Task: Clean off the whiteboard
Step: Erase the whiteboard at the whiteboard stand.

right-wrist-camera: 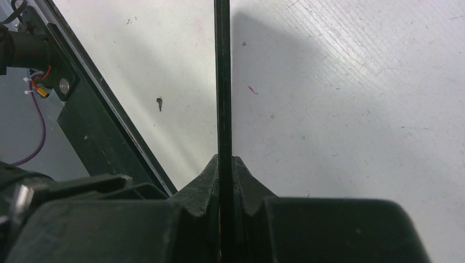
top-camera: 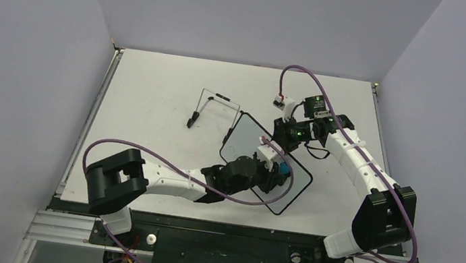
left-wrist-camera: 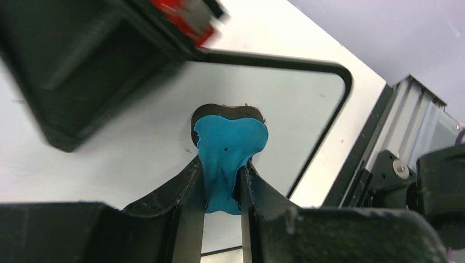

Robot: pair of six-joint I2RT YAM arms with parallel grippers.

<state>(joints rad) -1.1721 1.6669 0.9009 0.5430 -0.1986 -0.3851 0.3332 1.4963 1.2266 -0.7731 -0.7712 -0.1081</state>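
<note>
The whiteboard (top-camera: 240, 141) is sat around the middle of the counter (top-camera: 153, 94), just right of the thin silver wire stand (top-camera: 210, 105). Its far edge is pinched by the right tool (top-camera: 282, 134), which is clamped right down on the thin black frame. In the wrist view the board is seen edge-on. The left tool (top-camera: 281, 172) is squeezed tight on a small blue eraser (top-camera: 287, 172), and the eraser is pressed onto the board's white face, over toward the right-hand side.
</note>
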